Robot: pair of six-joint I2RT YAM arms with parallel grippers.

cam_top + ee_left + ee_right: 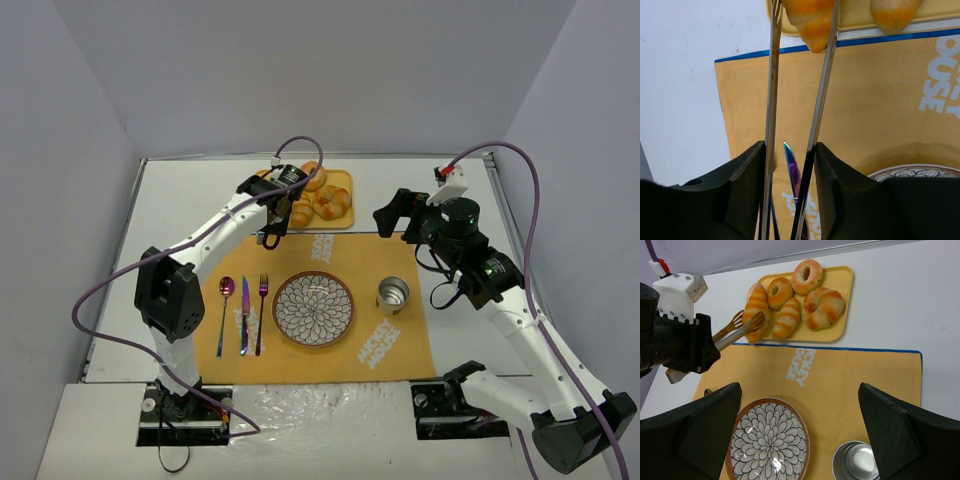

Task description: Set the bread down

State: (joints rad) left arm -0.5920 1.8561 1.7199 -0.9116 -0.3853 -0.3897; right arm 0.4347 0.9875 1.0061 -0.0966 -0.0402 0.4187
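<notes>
Two striped golden rolls, the bread, lie at the left end of the yellow tray (pixel 842 300). My left gripper (pixel 790 150) is shut on a pair of metal tongs (pixel 772 100). The tongs' tips press both sides of the leftmost bread (pixel 754 310), whose end pokes over the tray's near edge (pixel 810 20). I cannot tell whether it is off the tray. The second bread (pixel 786 319) lies beside it. My right gripper (pixel 799 390) hangs open above the orange placemat (pixel 865 375), with nothing between its fingers.
Two ring bagels (pixel 807 275) and a knotted bun (pixel 822 307) share the tray. On the placemat sit a flower-patterned plate (pixel 313 309), a metal cup (pixel 392 295), and a spoon (pixel 226 290), knife (pixel 243 315) and fork (pixel 262 310) left of the plate.
</notes>
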